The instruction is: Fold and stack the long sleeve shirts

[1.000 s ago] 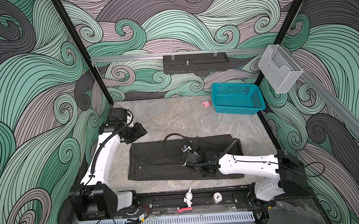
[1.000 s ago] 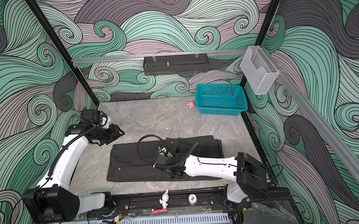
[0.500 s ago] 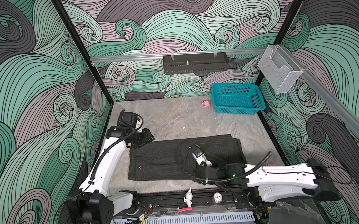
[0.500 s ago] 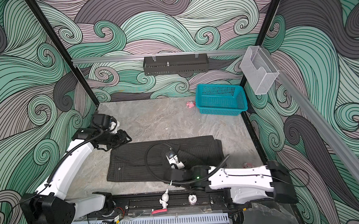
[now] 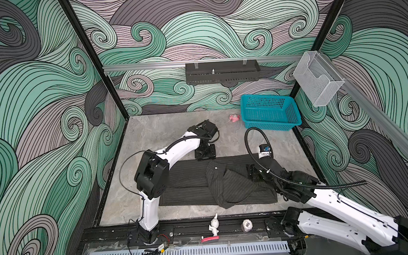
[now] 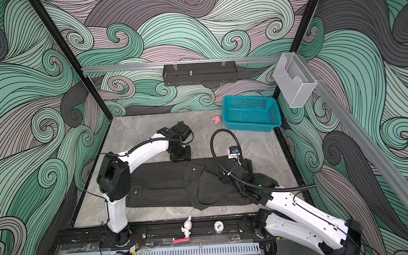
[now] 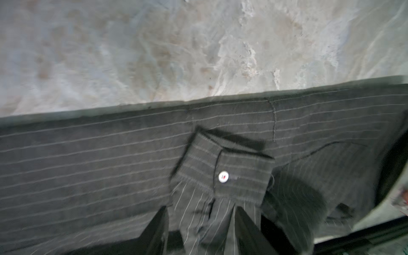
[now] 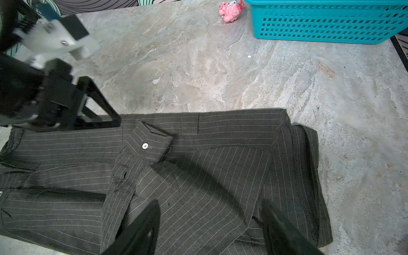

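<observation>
The pinstriped shirt (image 5: 189,182) lies as a long band along the counter's (image 5: 169,135) near edge, one sleeve (image 5: 233,187) slanting across its middle. The right end effector (image 8: 209,205) hovers wide open over the shirt's end toward the counter's right edge; the left end effector (image 7: 201,209), about half open, hangs near the cuff (image 5: 215,167); neither grips cloth. Sleeve-folding seems in hand: next, the sleeve wants squaring inside the band before folding crosswise.

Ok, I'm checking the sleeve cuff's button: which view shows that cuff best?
The right wrist view: the cuff lies whole and sharp, its white button plain. The left wrist view shows it close but blurred; in both top views it is small.
</observation>
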`<state>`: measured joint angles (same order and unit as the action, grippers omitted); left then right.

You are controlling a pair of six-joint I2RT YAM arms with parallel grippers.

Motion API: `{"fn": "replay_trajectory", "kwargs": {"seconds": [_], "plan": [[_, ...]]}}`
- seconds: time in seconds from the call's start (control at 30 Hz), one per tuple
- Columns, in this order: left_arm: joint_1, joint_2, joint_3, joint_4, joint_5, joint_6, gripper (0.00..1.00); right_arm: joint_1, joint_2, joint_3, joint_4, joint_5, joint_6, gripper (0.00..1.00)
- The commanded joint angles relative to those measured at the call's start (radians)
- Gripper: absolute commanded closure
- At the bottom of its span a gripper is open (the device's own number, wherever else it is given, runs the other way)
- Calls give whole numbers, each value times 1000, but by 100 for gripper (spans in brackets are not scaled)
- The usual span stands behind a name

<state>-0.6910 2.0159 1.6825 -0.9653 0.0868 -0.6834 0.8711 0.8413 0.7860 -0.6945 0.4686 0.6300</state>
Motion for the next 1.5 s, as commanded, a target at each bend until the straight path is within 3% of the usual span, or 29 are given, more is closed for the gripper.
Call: {"fn": "replay_trajectory", "kwargs": {"seconds": [0.0, 0.23, 0.43, 0.5, 0.67, 0.93, 1.47], "plan": [[-39, 48, 80, -74, -51, -40, 48, -21, -26, -22, -16, -47, -31, 27], [-80, 152, 165, -164, -145, 37, 45, -52, -49, -57, -1, -100, -35, 28], [-78, 65, 64, -112, -260, 376, 44, -59, -52, -56, -1, -111, -61, 28], [-57, 22, 6, -52, -185, 498, 44, -61, -47, -57, 7, -112, -67, 28], [-22, -12, -41, 80, 33, 671, 44, -64, -22, -56, 15, -117, -75, 29], [60, 167, 139, -43, 178, 716, 49, -65, -40, -40, -3, -105, -92, 29], [79, 251, 117, -80, 305, 731, 52, -69, -31, -55, -6, -107, -85, 30]]}}
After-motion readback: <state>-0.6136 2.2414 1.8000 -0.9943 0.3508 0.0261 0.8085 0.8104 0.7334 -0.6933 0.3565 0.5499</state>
